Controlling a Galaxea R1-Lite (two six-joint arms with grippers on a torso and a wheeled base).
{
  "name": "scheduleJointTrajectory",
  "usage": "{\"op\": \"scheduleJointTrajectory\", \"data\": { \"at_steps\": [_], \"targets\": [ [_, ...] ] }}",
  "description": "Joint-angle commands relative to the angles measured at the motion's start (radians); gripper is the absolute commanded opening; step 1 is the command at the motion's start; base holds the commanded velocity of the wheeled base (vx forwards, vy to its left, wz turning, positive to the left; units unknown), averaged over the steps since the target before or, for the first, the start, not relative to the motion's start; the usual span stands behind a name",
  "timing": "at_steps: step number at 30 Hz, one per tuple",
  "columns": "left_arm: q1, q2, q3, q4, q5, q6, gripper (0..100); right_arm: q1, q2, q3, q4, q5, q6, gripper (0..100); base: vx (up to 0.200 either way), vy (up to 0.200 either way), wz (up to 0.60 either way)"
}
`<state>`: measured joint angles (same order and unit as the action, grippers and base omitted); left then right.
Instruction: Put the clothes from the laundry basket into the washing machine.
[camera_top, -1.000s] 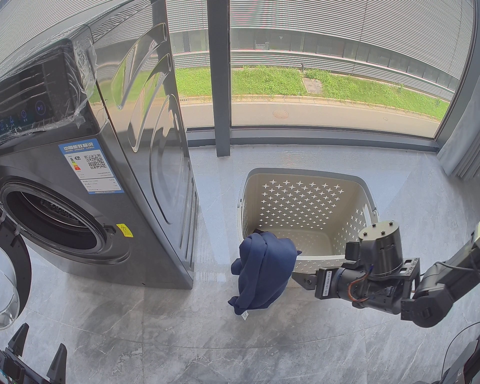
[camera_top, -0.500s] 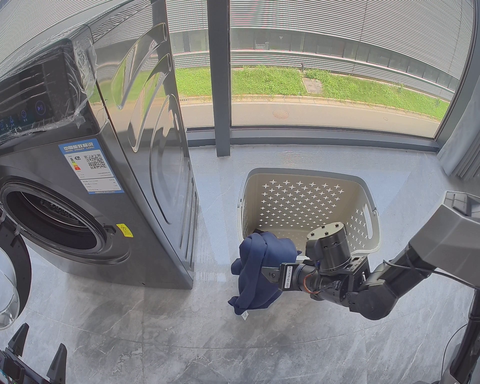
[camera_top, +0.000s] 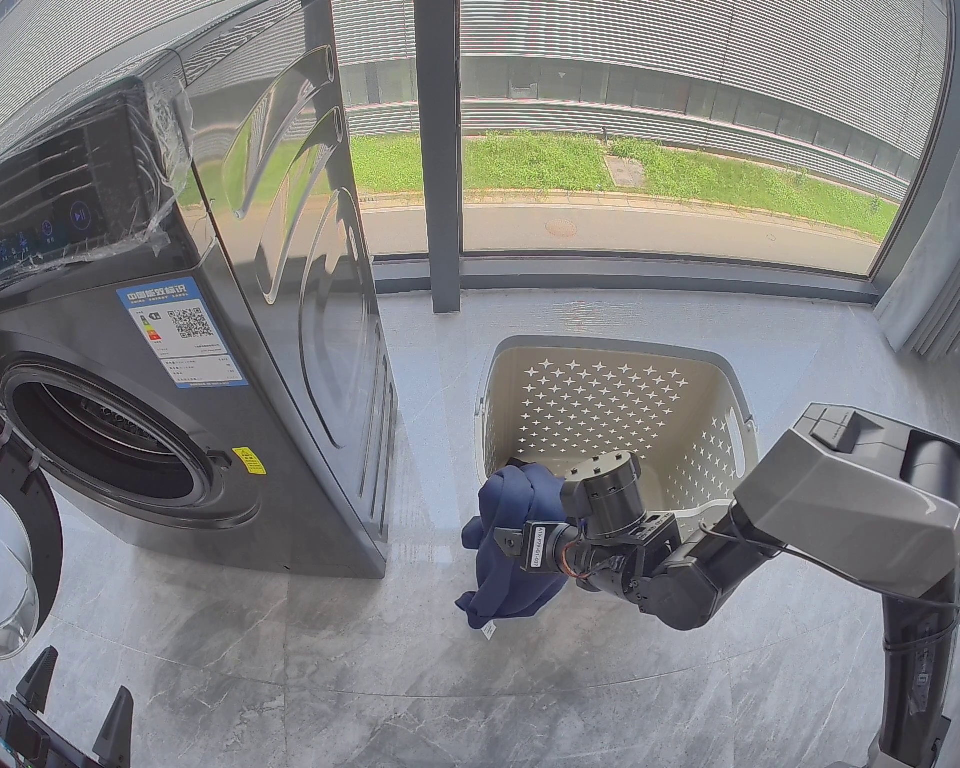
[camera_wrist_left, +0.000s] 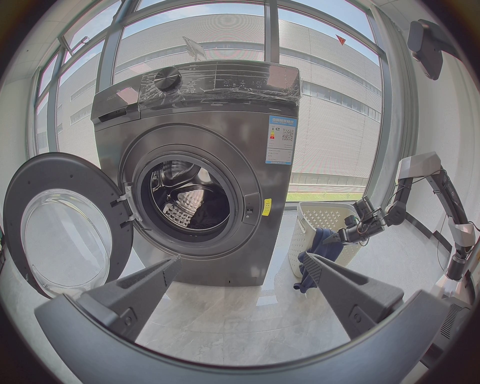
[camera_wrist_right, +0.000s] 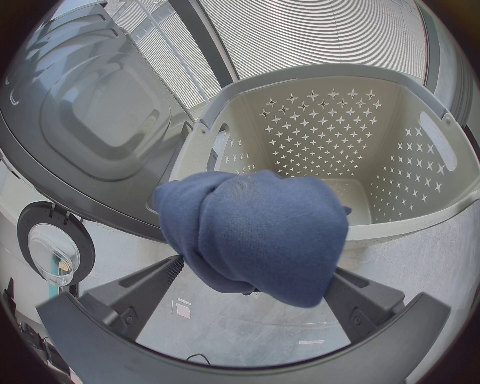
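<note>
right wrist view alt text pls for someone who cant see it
A dark blue fabric garment hangs over the near rim of a cream plastic laundry basket with star-shaped holes, flanked by the open fingers of the right end effector. Beside the basket stands a grey metal washing machine.

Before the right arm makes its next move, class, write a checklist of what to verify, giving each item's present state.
1. Washing machine door open: ok.
2. Right gripper open, fingers either side of the blue garment: ok.
3. Garment gripped: not ok, jaws not closed.
4. Garment clear of the laundry basket: not ok, draped over its rim.
5. Left gripper apart from the garment: ok.
6. Room left in the drum: ok.
</note>
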<state>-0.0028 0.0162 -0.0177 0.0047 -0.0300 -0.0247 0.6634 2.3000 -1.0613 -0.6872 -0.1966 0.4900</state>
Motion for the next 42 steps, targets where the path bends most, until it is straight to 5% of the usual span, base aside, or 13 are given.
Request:
{"op": "scheduleJointTrajectory", "data": {
  "at_steps": [1,12,13,22,27,37,42],
  "targets": [
    [0.0,-0.01,0.016,0.0,0.002,0.0,100,-0.005,0.085,-0.074,-0.005,-0.001,0.004,100,0.0,0.0,0.0],
    [0.0,-0.01,0.016,0.0,0.004,0.0,100,-0.013,0.13,-0.146,-0.052,-0.038,-0.004,100,0.0,0.0,0.0],
    [0.0,-0.01,0.016,0.0,0.004,-0.001,100,-0.013,0.128,-0.143,-0.054,-0.038,-0.001,0,0.0,0.0,0.0],
    [0.0,-0.01,0.016,0.0,0.004,-0.001,100,0.005,0.038,-0.062,-0.054,-0.038,0.005,0,0.0,0.0,0.0],
    [0.0,-0.01,0.016,0.0,0.004,-0.001,100,0.021,-0.132,0.095,-0.054,-0.04,-0.005,0,0.0,0.0,0.0],
    [0.0,-0.01,0.016,0.0,0.004,-0.001,100,0.025,-0.551,0.374,-0.08,-0.023,-0.111,0,0.0,0.0,0.0],
    [0.0,-0.01,0.016,0.0,0.004,0.0,100,0.053,-0.803,0.469,-0.1,0.051,-0.171,0,0.0,0.0,0.0]
  ]
}}
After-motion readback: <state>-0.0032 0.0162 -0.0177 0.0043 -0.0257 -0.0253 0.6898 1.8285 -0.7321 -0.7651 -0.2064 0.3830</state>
